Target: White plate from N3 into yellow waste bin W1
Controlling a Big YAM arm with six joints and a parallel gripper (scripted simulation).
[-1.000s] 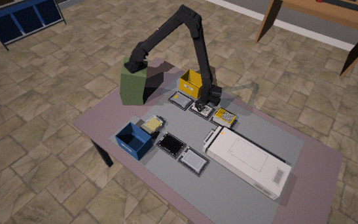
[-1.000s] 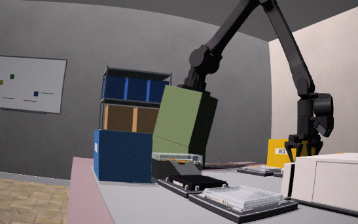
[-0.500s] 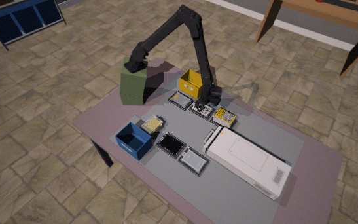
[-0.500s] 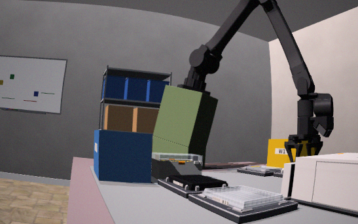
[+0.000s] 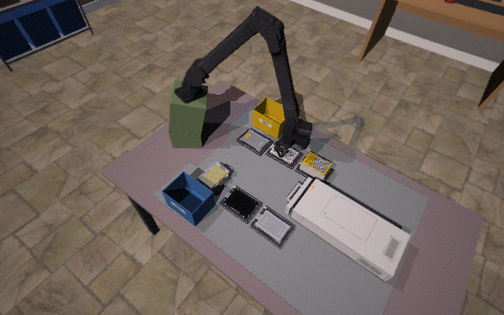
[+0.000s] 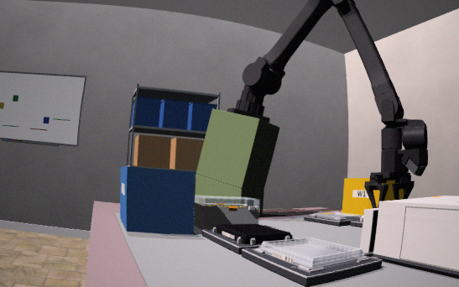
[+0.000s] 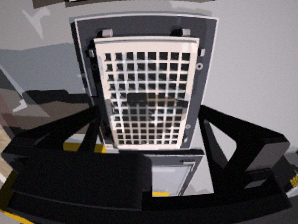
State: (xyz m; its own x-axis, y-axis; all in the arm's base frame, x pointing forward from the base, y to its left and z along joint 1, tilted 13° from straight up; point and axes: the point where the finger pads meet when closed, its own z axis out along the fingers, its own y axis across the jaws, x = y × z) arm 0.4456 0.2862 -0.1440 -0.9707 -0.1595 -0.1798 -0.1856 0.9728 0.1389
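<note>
The white plate point(image 5: 290, 157) point(image 7: 147, 70), a gridded well plate, lies flat in a dark nest in the middle of the back row. My gripper point(image 5: 281, 151) point(image 6: 387, 190) point(image 7: 149, 110) is open and hangs low right over the plate, one finger on each side and nothing between them. The yellow bin W1 point(image 5: 266, 117) point(image 6: 355, 197) stands upright just behind the nests, close to the arm.
A clear plate's nest point(image 5: 253, 140) is left of the white plate and a yellow plate point(image 5: 317, 163) is right of it. At the front are a blue bin point(image 5: 188, 197), a pale yellow plate point(image 5: 216, 174), a black plate point(image 5: 240, 203) and a clear plate point(image 5: 272, 226). A white machine point(image 5: 349, 221) is at the right, and the green base block point(image 5: 188, 115) at the back left.
</note>
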